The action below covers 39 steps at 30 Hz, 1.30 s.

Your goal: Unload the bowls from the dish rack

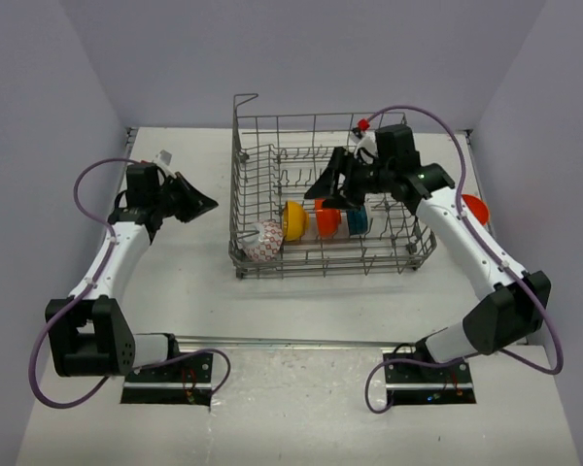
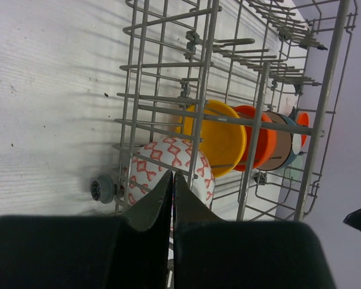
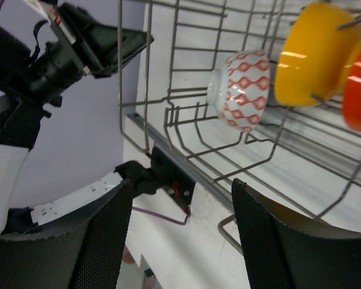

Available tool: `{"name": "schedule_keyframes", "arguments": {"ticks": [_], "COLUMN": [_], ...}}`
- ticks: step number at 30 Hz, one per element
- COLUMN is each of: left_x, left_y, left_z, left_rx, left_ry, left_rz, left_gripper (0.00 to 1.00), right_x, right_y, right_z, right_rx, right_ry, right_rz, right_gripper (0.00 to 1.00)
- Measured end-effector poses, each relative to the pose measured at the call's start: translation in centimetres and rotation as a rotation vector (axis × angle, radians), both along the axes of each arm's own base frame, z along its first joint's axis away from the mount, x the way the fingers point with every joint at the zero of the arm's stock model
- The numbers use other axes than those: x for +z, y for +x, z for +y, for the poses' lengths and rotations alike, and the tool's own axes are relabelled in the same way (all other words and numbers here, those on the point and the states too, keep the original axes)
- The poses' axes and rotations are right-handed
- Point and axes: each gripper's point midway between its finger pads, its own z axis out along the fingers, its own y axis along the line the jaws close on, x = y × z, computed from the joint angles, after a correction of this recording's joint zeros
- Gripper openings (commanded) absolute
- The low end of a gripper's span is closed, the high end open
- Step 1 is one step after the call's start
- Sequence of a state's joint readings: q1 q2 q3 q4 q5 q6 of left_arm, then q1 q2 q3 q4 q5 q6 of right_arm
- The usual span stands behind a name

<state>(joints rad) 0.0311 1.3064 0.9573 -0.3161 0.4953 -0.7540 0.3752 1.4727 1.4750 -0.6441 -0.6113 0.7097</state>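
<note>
Small glossy bowls [image 1: 293, 220], likely light but slippery, stand on edge in the dish rack [image 1: 238, 155] just beyond the wide, empty right fingers [image 3: 102, 241], best pinched by a rim; left fingers [image 2: 150, 208] are pressed together.

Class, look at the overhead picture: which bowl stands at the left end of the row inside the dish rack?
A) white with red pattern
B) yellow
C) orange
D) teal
A: the white bowl with red pattern is leftmost in the dish rack, the yellow bowl next to it.
</note>
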Motion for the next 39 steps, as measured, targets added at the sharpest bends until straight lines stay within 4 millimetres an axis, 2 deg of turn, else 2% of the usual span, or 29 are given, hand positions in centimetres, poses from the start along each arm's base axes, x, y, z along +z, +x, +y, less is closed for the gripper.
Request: {"name": "schedule_keyframes", "arguments": {"ticks": [5, 8, 10, 19, 26, 29, 39], "left_x": [0.3, 0.4, 0.4, 0.4, 0.4, 0.1, -1.0], "left_y": [-0.4, -0.7, -0.9, -0.9, -0.9, -0.8, -0.6], "left_z": [-1.3, -2.4, -2.8, -3.0, -3.0, -3.0, -3.0], "left_rx": [-0.015, -0.039, -0.048, -0.041, -0.041, -0.041, -0.041], "left_ry": [-0.019, -0.028, -0.031, -0.038, -0.038, -0.037, -0.035], "left_rz": [0.008, 0.012, 0.014, 0.022, 0.023, 0.03, 0.064], "left_gripper": [0.0, 0.0, 0.0, 0.0, 0.0, 0.0, 0.0], "right_x": [-1.1, -2.1, -3.2, -9.3, -12.6, -13.6, -14.7], "right_y": [-2.5, -2.9, -2.7, -1.2, -1.1, -1.3, -1.5], "right_z": [4.3, 5.7, 6.4, 7.9, 9.0, 9.5, 11.4], "right_rx": [0.107, 0.126, 0.128, 0.12, 0.132, 0.14, 0.181], "right_ry": [0.067, 0.083, 0.084, 0.043, 0.015, 0.007, 0.015], "right_rz": [0.051, 0.08, 0.107, 0.224, 0.275, 0.291, 0.267], "right_gripper": [0.77, 0.8, 0.86, 0.88, 0.87, 0.87, 0.86]}}
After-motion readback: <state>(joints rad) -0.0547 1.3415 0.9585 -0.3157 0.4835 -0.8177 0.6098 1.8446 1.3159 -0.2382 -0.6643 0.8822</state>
